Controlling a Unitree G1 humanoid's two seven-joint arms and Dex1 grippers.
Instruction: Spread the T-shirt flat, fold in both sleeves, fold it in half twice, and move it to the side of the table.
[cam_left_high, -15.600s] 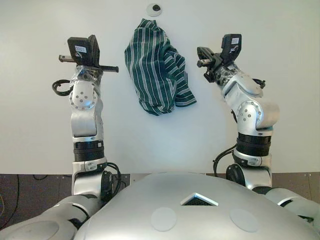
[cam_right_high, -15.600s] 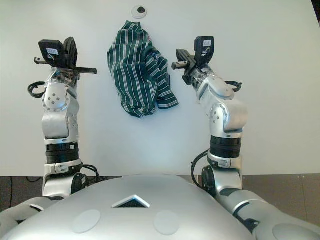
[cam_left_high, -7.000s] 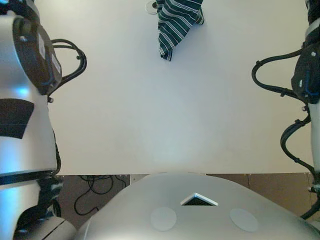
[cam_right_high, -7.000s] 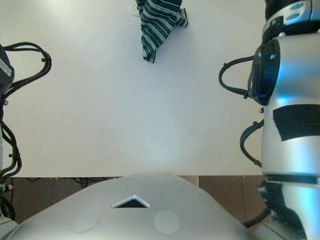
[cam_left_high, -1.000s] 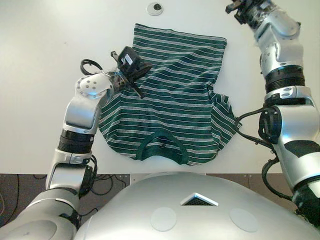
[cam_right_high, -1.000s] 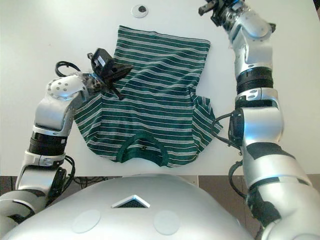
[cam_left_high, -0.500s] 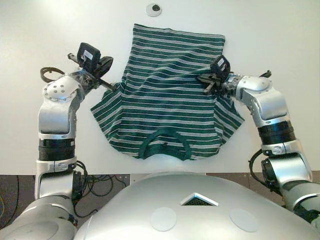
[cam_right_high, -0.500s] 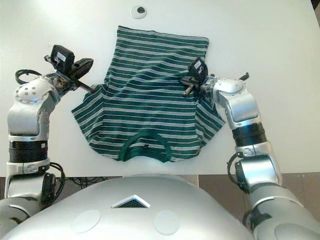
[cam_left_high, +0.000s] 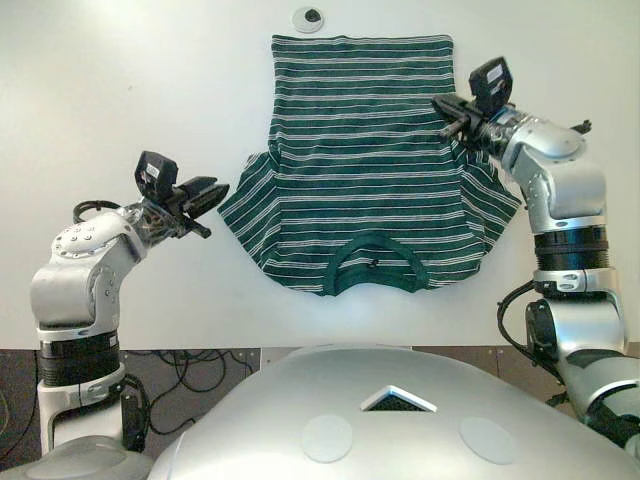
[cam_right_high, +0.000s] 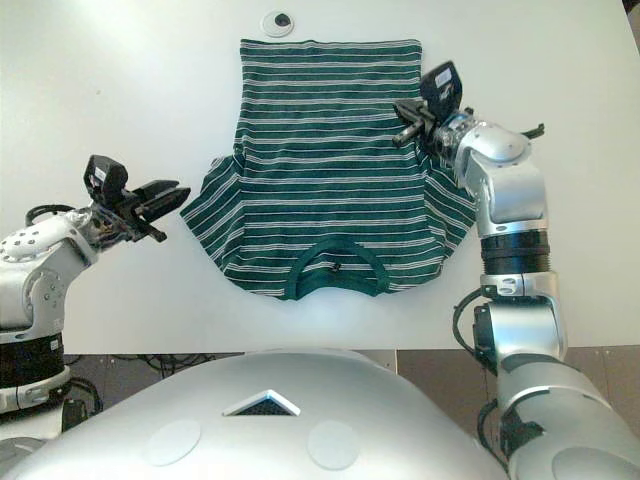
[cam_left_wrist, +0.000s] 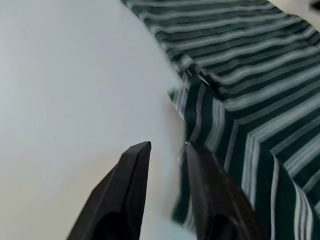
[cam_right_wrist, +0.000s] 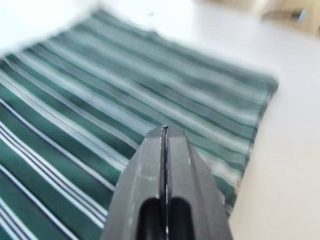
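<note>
The green T-shirt (cam_left_high: 362, 150) with white stripes lies spread on the white table (cam_left_high: 120, 90), collar nearest me and hem at the far side. Both sleeves fan outward. My left gripper (cam_left_high: 208, 195) hovers just off the tip of the left sleeve (cam_left_high: 250, 200). It is open, and the left wrist view shows nothing between its fingers (cam_left_wrist: 132, 170), with the sleeve edge (cam_left_wrist: 200, 110) beside them. My right gripper (cam_left_high: 446, 116) sits over the shirt's right side near the armpit. In the right wrist view the right gripper (cam_right_wrist: 164, 132) is shut, above the striped cloth (cam_right_wrist: 75, 115).
A small round white disc with a dark centre (cam_left_high: 309, 18) lies just beyond the hem. Bare table stretches to the left and to the right (cam_left_high: 600, 60) of the shirt. The table's front edge (cam_left_high: 200, 346) runs close below the collar, with cables under it.
The shirt now lies flatter and farther from me, its hem straight. My left gripper has moved down and toward me, beside the left sleeve's tip. My right gripper has shifted outward and farther along the right side.
</note>
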